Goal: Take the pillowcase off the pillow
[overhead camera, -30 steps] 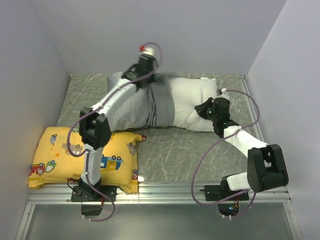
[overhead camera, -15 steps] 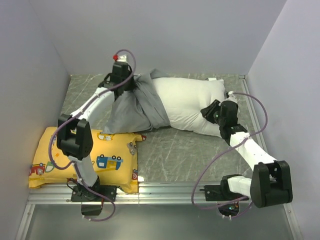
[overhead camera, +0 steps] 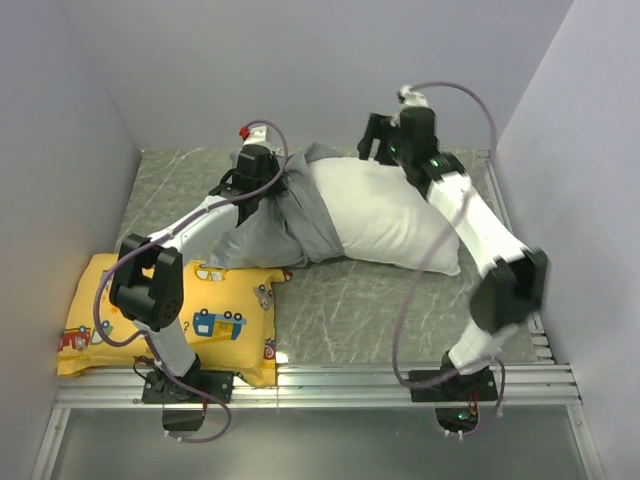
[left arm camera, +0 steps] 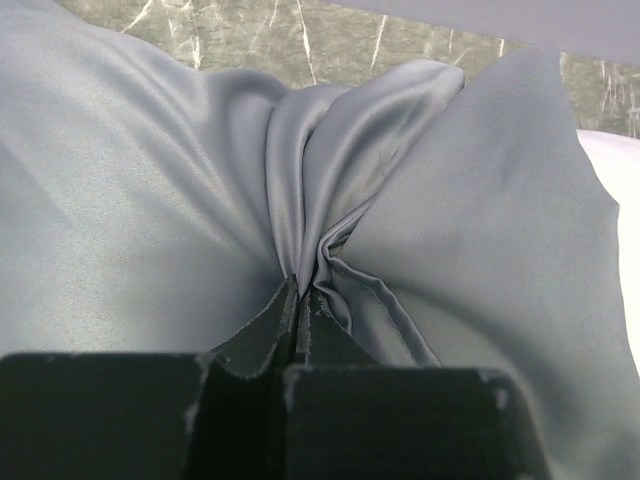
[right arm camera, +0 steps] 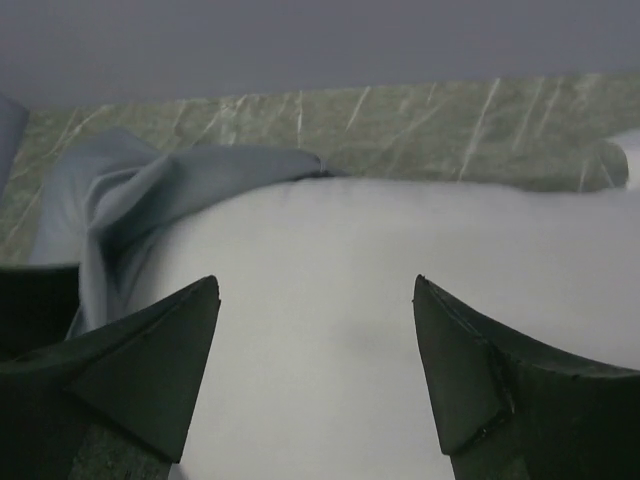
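- Well left of the pillow (overhead camera: 388,215) and nearer my bases, the yellow cushion (overhead camera: 100,320) lies flat on the table (overhead camera: 345,300). It is no part of this job and sits where it sat a second ago.
- My left pincer (left arm camera: 298,300) is clamped tight on a gathered fold of the pillowcase (left arm camera: 150,200), just off the pillow's left end. It is further left of the pillow's middle than a second ago, and the cloth comes along with it.
- The pillowcase now bunches over the pillow's left end only, where a second ago it wrapped up to the pillow's middle. Most of the white is bare, so I judge the stripping well along but not done: the left end looks to be under cloth yet.
- My right pincer (right arm camera: 315,285) is no longer shut at the pillow's right end. It hangs over the pillow's far edge with its jaws spread wide, holding nothing. White pillow fills the gap between the fingers; whether the tips touch it I cannot tell.
- With nothing pinning the pillow, I judge a further leftward pull may drag it along rather than free it.
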You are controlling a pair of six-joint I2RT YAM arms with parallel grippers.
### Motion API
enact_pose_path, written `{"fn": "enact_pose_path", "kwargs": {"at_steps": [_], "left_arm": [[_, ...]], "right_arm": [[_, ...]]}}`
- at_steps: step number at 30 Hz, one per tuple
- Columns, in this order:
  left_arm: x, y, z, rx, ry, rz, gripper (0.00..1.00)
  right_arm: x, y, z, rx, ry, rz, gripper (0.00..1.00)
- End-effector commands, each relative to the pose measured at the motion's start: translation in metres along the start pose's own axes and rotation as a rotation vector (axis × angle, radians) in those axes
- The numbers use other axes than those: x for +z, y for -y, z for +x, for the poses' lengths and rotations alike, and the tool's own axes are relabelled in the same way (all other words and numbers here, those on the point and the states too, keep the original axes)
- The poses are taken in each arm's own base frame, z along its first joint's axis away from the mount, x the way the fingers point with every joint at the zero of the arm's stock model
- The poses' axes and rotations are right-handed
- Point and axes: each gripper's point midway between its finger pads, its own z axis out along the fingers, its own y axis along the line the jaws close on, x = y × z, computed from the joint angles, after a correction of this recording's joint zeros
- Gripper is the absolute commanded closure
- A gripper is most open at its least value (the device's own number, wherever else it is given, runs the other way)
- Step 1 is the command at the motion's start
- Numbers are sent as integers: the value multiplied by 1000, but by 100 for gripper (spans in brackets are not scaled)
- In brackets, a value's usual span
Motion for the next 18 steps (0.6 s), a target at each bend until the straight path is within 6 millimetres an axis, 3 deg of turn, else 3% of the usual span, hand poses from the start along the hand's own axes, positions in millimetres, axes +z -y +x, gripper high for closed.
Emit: {"fn": "enact_pose_path", "kwargs": {"at_steps": [1, 6, 8, 11, 12, 13, 15, 16, 18], "left_arm": [[-6, 6, 48, 46, -152, 11, 100], [0, 5, 46, 56, -164, -11, 100], [2, 7, 41, 54, -155, -13, 100], [6, 15, 31, 52, -143, 1, 100], [10, 17, 30, 55, -147, 2, 100], [11, 26, 14, 51, -116, 17, 100], [15, 28, 2, 65, -107, 4, 100], [13, 38, -25, 64, -55, 15, 100], [13, 39, -42, 79, -37, -11, 100]], "right_arm": [[59, 31, 69, -113, -332, 136, 14], [84, 32, 129, -124, -557, 96, 11], [91, 33, 149, -111, -596, 82, 17], [102, 29, 151, -90, -600, 67, 72], [105, 27, 145, -81, -587, 67, 99], [111, 19, 124, -79, -537, 57, 100], [114, 17, 94, -77, -469, 95, 100], [113, 7, 54, -73, -369, 82, 100], [106, 3, 4, -32, -234, 102, 100]]}}
